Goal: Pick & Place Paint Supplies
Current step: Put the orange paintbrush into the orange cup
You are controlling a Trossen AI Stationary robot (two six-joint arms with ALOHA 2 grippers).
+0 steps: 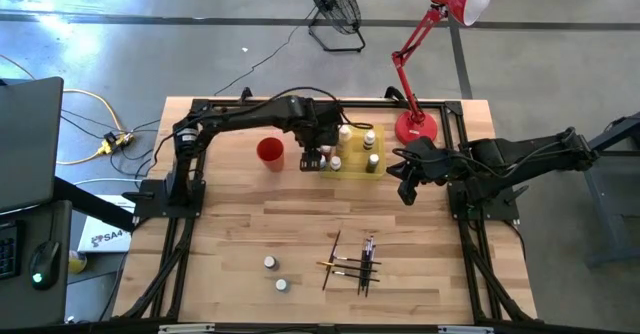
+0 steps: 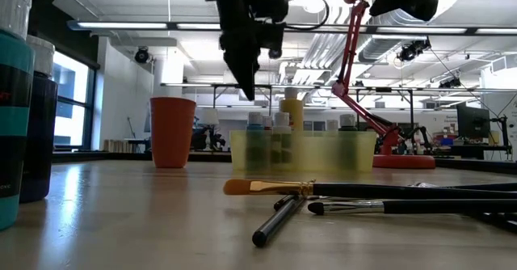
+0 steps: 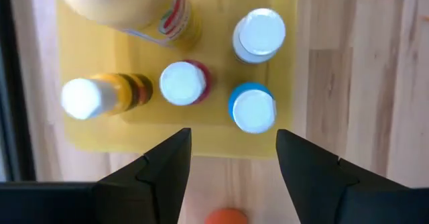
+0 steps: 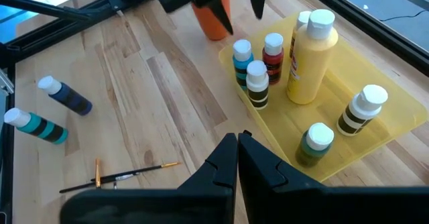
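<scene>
Grey concrete floor (image 1: 540, 64) around a wooden tabletop (image 1: 300, 224), black fan (image 1: 333, 4) beyond its far edge, red desk lamp (image 1: 440, 34) at its far right corner, ceiling strip lights (image 2: 137, 26) overhead.

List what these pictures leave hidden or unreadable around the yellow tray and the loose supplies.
- High view: the left pincer and its arm cover part of the yellow tray, so the bottle count there is unsure.
- Low view: the tray's front wall blurs the bottles behind it.
- High view: the paintbrushes overlap, too thin to count.
- Left wrist view: the big yellow bottle is cut off by the edge.
</scene>
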